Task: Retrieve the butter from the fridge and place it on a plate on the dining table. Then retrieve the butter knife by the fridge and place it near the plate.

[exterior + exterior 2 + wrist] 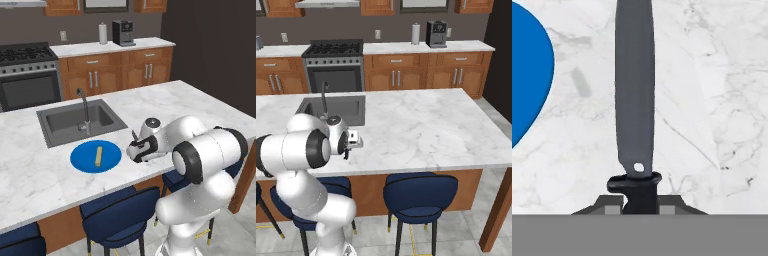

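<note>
Gripper [134, 146] hangs low over the dining table [165, 107], jaws clamped narrow on the butter knife [635, 95] at its handle end. In the hand view the blade runs straight out ahead of the jaws, a small hole near the guard, the dark finger tips [614, 204] flanking the handle base. Marble shows under the blade; cannot tell if the tip touches it. In the left base view the knife [134, 135] pokes up as a short dark sliver just past the jaws.

Plate [95, 156] lies flat on the marble near the jaws, off to one side of them, apart from the knife; its blue edge [529, 70] curves in at the side of the hand view. Butter [99, 155] lies on the plate, roughly at its middle, well clear of the jaws.

Sink [80, 120] with faucet [84, 107] sits beyond the plate, farther from the jaws. In the right base view the gripper [351, 141] is above the table's near edge, just in front of the sink [341, 108]. Blue stools [120, 215] stand below the jaws, under the table edge.
</note>
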Controlling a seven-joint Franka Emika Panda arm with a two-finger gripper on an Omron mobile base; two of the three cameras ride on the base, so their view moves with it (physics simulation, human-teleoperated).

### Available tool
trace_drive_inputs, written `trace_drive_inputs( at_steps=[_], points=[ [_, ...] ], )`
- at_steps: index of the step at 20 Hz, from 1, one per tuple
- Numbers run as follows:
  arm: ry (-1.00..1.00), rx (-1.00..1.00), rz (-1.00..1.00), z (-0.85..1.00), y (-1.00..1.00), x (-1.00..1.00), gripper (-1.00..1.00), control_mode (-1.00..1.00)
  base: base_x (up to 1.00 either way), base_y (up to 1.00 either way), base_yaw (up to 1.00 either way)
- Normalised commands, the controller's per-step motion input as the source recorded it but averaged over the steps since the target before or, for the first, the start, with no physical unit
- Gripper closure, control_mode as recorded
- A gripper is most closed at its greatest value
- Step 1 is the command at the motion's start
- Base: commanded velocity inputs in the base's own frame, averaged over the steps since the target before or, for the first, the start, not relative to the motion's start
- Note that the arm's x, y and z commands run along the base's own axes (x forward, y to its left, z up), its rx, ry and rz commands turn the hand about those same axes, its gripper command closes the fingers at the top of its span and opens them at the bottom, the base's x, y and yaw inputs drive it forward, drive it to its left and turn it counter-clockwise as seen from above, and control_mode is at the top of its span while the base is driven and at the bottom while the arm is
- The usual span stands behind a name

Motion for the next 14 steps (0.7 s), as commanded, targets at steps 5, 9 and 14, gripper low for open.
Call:
trace_drive_inputs(
  at_steps=[5, 9, 14],
  points=[
    [0.13, 0.00, 0.00, -0.02, 0.00, 0.50, 1.00, -1.00, 0.00, 0.00, 0.00],
    [0.00, 0.00, 0.00, -0.13, 0.01, 0.32, 1.00, -1.00, 0.00, 0.00, 0.00],
    [0.01, 0.00, 0.00, -0.09, 0.00, 0.23, 1.00, -1.00, 0.00, 0.00, 0.00]
  ],
)
